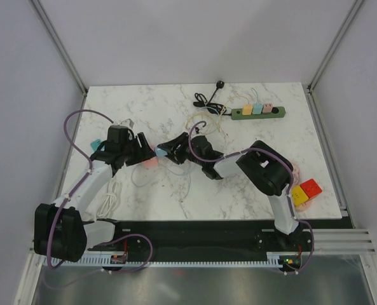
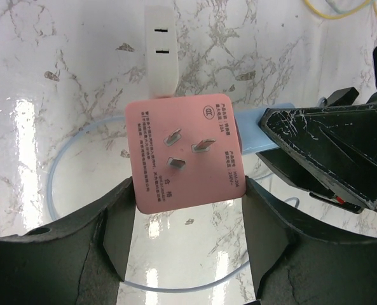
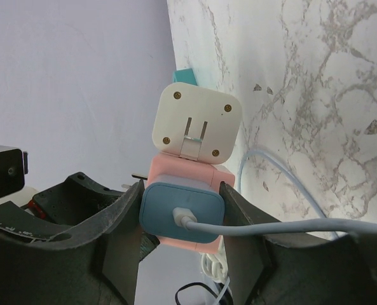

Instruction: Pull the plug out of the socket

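Note:
A pink socket cube (image 2: 185,152) hangs above the table between my left gripper's (image 2: 188,190) fingers, its three metal prongs facing the left wrist camera. A white plug (image 2: 159,51) sits in its far side and a blue plug (image 2: 264,130) in its right side. My right gripper (image 3: 182,197) is shut on the blue plug (image 3: 182,213), which is still seated against the pink cube (image 3: 191,175); its pale blue cable runs off to the right. In the top view both grippers (image 1: 140,152) (image 1: 169,151) meet at the cube (image 1: 150,161), left of the table's middle.
A green power strip (image 1: 258,112) with several plugs lies at the back right, beside a black cable (image 1: 210,101). Red and yellow blocks (image 1: 306,190) sit at the right edge. A white cable bundle (image 1: 112,194) lies near the left arm, and thin yellow wire loops mid-table.

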Robot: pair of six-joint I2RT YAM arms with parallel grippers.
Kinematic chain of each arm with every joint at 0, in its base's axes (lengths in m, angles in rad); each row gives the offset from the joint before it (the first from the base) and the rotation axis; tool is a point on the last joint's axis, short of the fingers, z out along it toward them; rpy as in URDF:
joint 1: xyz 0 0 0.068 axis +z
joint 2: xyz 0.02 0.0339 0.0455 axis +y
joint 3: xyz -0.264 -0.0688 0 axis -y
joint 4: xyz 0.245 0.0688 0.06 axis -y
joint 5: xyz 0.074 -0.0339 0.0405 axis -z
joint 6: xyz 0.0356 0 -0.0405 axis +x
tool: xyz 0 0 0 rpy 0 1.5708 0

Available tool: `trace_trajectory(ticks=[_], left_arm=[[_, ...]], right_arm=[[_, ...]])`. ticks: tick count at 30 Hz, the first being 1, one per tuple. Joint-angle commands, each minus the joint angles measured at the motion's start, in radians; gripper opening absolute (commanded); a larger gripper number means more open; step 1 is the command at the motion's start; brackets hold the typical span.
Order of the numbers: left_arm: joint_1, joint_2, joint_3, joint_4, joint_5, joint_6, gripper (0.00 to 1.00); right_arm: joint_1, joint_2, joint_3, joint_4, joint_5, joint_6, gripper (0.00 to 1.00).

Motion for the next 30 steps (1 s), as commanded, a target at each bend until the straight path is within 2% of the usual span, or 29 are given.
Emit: trace_trajectory(ticks=[1,9,15,18,21,24,30], left_arm=[[0.044,-0.036,0.022,-0.004,-0.229,-0.014,0.02],[0.036,-0.034,0.023,-0.009,-0.247,0.006,0.02],[0.035,-0.057,0.020,-0.018,-0.296,0.000,0.02],[0.033,-0.061,0.022,-0.022,-0.307,-0.002,0.02],[0.032,-0.054,0.023,-0.022,-0.310,-0.003,0.02],[0.027,-0.050,0.027,-0.022,-0.298,-0.008,0.02],[0.026,-0.061,0.027,0.016,-0.155,0.049,0.02]], right_arm=[[-0.069,-0.051,-0.059,-0.003,0.162,0.013,0.00],[-0.107,-0.106,-0.077,-0.115,0.202,-0.019,0.00],[-0.165,-0.146,-0.164,-0.108,0.221,0.004,0.00],[-0.184,-0.180,-0.172,-0.144,0.225,-0.071,0.00],[-0.134,-0.238,-0.109,-0.279,0.323,-0.235,0.00],[-0.054,-0.269,-0.062,-0.324,0.405,-0.292,0.00],[-0.035,-0.218,-0.037,-0.301,0.373,-0.263,0.00]])
